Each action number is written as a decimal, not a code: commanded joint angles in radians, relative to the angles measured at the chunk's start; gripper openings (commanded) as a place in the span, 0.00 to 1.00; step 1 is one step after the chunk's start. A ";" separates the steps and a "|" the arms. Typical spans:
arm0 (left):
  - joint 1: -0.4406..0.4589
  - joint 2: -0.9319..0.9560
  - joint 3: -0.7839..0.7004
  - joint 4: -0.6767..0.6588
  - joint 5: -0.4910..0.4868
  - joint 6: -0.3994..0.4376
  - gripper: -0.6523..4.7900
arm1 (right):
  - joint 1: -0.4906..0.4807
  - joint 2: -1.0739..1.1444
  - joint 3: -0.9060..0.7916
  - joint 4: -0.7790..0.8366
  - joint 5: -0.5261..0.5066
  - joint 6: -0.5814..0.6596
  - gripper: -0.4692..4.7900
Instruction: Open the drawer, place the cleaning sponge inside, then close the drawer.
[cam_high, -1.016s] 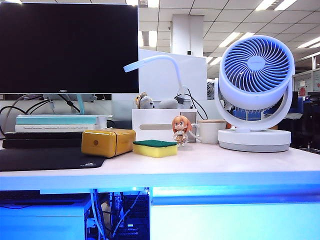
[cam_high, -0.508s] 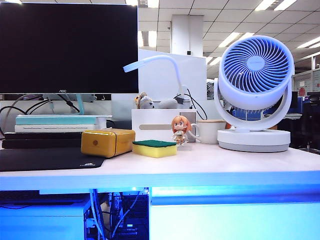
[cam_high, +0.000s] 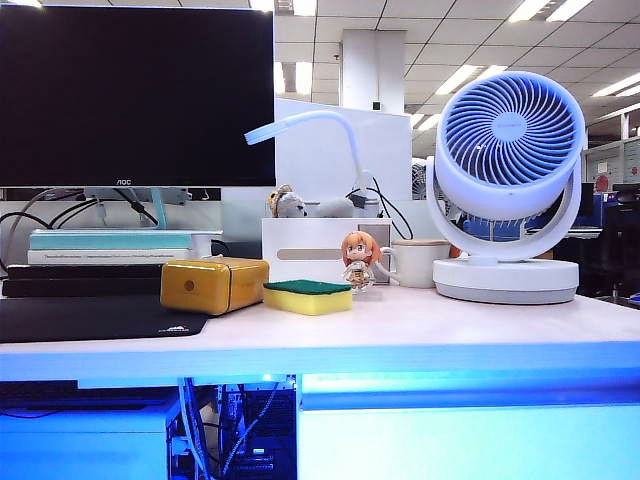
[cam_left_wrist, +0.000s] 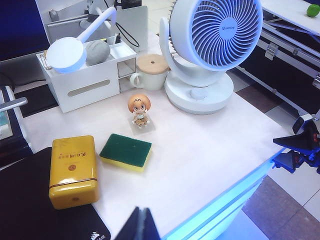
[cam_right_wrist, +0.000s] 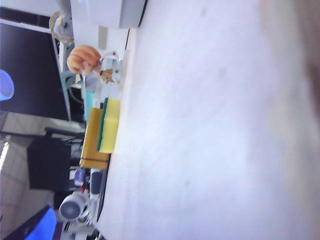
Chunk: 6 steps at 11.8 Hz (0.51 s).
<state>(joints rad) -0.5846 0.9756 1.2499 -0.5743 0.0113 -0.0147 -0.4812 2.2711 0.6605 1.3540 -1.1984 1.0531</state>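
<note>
The left gripper (cam_left_wrist: 141, 226) hangs pressed together above the desk edge, the right gripper visible, spread wide; cleaning sponge (cam_high: 308, 296) untouched.

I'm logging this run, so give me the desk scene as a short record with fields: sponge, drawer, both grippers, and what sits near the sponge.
cleaning sponge: on the desktop, green side up, untouched
drawer: white front under the desk edge, appears shut
left gripper: above the near desk edge, fingers together, holding nothing
right gripper: visible by the desk's front edge, open; its camera looks along the desktop, tilted sideways
left of sponge: yellow box, close beside it
behind sponge: figurine, white organizer
right side: mug, fan
task stage: under way
</note>
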 joint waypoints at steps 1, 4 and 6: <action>0.001 -0.002 0.004 0.006 0.000 0.007 0.11 | -0.020 -0.070 -0.045 0.061 -0.005 -0.028 1.00; 0.001 -0.002 0.005 0.007 0.000 0.008 0.11 | -0.021 -0.092 -0.112 0.061 -0.006 -0.033 1.00; 0.001 -0.002 0.005 0.007 0.000 0.008 0.11 | -0.021 -0.092 -0.144 0.061 -0.009 -0.037 1.00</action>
<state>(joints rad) -0.5846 0.9756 1.2499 -0.5777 0.0113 -0.0147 -0.5045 2.1952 0.5243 1.3399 -1.1641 1.0275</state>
